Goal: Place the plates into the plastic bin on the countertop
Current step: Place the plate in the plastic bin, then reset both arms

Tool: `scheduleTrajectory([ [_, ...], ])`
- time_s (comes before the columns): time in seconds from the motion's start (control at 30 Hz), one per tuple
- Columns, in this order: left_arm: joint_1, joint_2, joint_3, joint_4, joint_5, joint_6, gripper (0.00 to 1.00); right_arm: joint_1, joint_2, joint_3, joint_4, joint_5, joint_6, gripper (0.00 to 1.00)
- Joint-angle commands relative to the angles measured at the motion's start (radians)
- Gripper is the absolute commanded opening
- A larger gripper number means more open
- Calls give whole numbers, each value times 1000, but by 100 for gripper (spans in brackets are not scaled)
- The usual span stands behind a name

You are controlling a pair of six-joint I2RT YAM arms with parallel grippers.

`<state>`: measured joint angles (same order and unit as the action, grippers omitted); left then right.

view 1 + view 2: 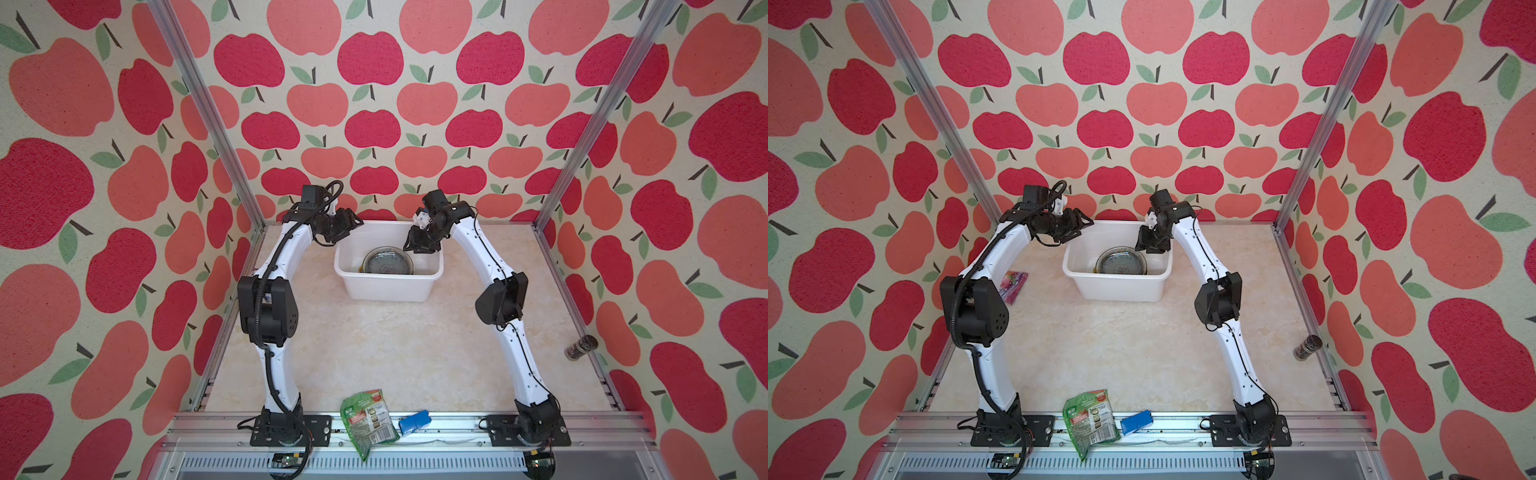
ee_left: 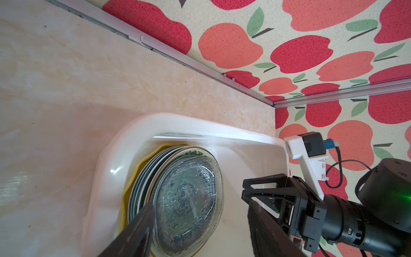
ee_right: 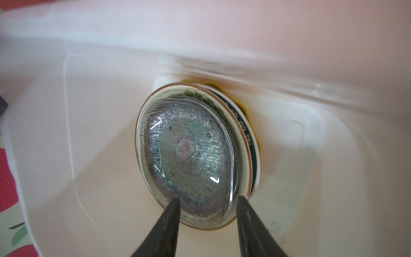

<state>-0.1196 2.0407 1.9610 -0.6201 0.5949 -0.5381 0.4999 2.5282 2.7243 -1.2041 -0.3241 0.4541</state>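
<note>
You are looking at a purpose-built robot test booth. Silver aluminium frame rails (image 1: 208,112) hold fabric walls printed with red and coral apples (image 1: 374,58). They enclose a beige marble-patterned surface (image 1: 395,345), and the white, black-jointed left arm (image 1: 286,374) and right arm (image 1: 521,361) are bolted to the front rail.

Three walls (image 1: 374,83) carry a cream covering printed with red and coral apples. Aluminium posts (image 1: 598,120) stand at the rear corners; an aluminium rail (image 1: 457,432) runs along the front. The countertop (image 1: 395,353) is beige, marble-patterned, evenly lit.
</note>
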Motion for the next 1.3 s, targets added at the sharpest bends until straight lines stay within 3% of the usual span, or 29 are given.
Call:
scheduleTrajectory([
  [0.0, 1, 12, 140, -81, -61, 52, 76, -57, -121, 41, 119, 16, 22, 44],
  [0.2, 10, -10, 300, -157, -200, 122, 99, -159, -259, 33, 290, 0, 11, 44],
  [0.33, 3, -92, 226, -143, -313, 157, 99, -202, -349, -39, 319, 17, -49, 48],
  [0.4, -8, -162, 111, -77, -355, 196, 99, -213, -416, -133, 339, 56, -77, 55],
  [0.5, -36, -320, -176, 162, -470, 255, 99, -208, -559, -388, 436, 134, -127, 70],
  [0.57, -70, -461, -454, 475, -522, 348, 99, -208, -683, -629, 566, 158, -141, 95],
  [0.67, -123, -618, -861, 1042, -555, 514, 99, -210, -830, -930, 727, 202, -172, 99],
  [0.73, -120, -666, -1008, 1222, -604, 473, 99, -210, -903, -1088, 803, 242, -174, 99],
  [0.8, -97, -703, -1032, 1150, -589, 425, 99, -210, -969, -1225, 869, 261, -174, 99],
  [0.87, -102, -734, -1050, 1057, -591, 474, 99, -210, -1028, -1347, 914, 296, -174, 99],
  [1.1, -117, -936, -1299, 1008, -681, 490, 99, -204, -1165, -1578, 862, 428, -167, 99],
  [1.2, -102, -1006, -1388, 977, -821, 517, 99, -202, -1213, -1696, 909, 493, -172, 99],
  [1.27, -72, -976, -1465, 1064, -915, 561, 99, -201, -1244, -1786, 997, 530, -185, 99],
])
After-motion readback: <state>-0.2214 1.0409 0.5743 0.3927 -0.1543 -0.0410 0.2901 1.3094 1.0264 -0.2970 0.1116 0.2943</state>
